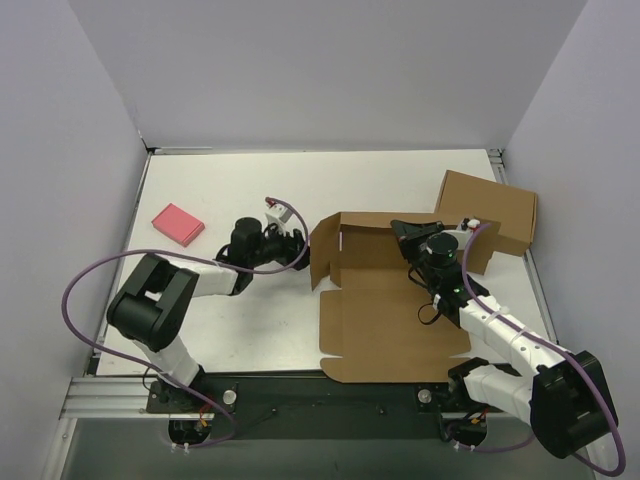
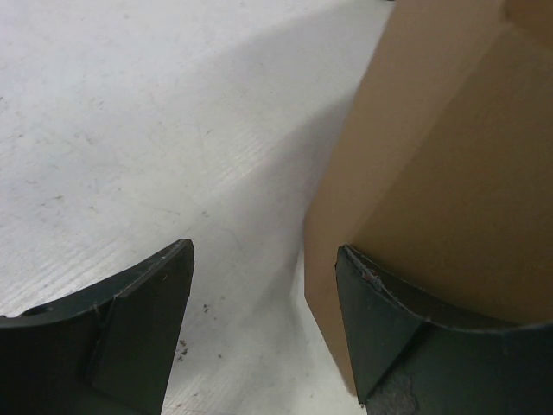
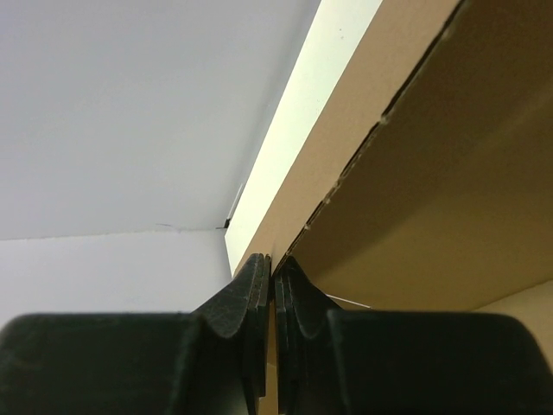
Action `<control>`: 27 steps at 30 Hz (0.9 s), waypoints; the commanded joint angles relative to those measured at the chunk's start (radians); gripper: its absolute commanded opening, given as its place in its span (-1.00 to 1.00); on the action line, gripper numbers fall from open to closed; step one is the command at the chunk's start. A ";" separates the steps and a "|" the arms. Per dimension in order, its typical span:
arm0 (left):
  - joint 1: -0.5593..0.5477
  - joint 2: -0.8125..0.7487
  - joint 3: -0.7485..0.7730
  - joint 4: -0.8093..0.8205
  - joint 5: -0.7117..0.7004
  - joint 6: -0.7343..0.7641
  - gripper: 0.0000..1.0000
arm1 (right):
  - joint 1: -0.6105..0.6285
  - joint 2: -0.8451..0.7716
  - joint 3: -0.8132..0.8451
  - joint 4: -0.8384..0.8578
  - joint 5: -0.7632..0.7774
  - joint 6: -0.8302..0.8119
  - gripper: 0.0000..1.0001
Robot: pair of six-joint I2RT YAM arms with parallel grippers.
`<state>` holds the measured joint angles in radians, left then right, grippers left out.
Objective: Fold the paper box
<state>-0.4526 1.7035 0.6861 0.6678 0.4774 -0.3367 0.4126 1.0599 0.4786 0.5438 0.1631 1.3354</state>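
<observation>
Mid-table, paper box (image 1: 395,320) runs near-to-far; right pincer (image 3: 273,268) pinches its wall, left pincer (image 2: 263,251) spread.

Paper box (image 1: 390,320) on table (image 1: 230,180) centre; second box (image 1: 490,205) behind-right; small block (image 1: 177,224) left.

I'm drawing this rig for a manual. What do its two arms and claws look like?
The left arm and right arm have white links, black rounded joints and a looping purple cable each. The left claw and right claw have two black wedge-shaped fingers.
</observation>
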 commanded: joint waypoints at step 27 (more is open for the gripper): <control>-0.192 -0.050 -0.034 0.273 -0.056 0.011 0.53 | -0.001 -0.118 -0.067 -0.105 0.033 -0.262 -1.00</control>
<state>-0.6224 1.6447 0.6277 0.8642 0.4385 -0.3527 0.4129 0.9459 0.4335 0.5076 0.1642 1.1717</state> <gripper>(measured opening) 0.764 0.044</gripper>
